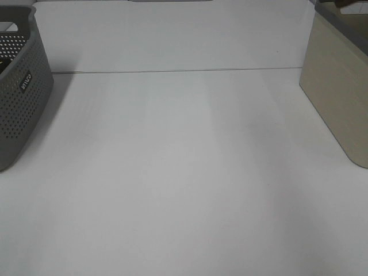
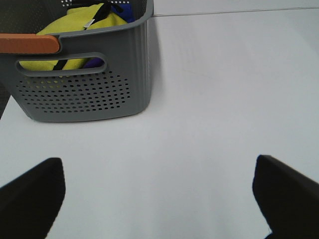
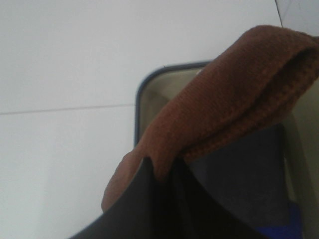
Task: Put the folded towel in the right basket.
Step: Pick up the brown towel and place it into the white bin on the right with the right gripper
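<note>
Pinching the brown towel above the beige basket, my right fingers needed, I judged, lowering centrally before release.

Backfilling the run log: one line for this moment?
right gripper: shut on brown towel, over beige basket | left gripper: open, empty, facing gray basket | towel: not yet released

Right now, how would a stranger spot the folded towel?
Find the beige basket on the right of the table. Over its opening, the right gripper pinches the folded towel. It alone is rust-brown and knitted; the contents below are dark blue.
</note>
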`<action>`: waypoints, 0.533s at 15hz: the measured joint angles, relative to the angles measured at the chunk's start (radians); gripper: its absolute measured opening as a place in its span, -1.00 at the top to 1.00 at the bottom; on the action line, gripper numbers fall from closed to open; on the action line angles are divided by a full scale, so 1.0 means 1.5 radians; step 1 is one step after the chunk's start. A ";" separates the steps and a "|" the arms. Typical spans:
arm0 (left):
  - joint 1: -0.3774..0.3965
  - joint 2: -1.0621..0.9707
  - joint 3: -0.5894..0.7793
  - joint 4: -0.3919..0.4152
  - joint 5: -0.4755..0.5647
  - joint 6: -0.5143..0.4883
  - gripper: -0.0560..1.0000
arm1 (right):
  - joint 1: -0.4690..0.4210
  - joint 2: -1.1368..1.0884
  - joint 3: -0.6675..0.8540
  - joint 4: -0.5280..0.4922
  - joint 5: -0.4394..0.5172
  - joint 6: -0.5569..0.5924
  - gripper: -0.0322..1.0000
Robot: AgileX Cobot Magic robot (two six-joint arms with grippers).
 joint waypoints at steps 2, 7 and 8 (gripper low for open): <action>0.000 0.000 0.000 0.000 0.000 0.000 -0.94 | -0.001 0.000 0.068 -0.045 0.001 -0.003 0.84; 0.000 0.000 0.000 0.000 0.000 0.000 -0.94 | -0.001 0.033 0.148 -0.093 0.001 0.020 0.84; 0.000 0.000 0.000 0.000 0.000 0.000 -0.94 | -0.001 0.039 0.149 -0.097 0.001 0.025 0.84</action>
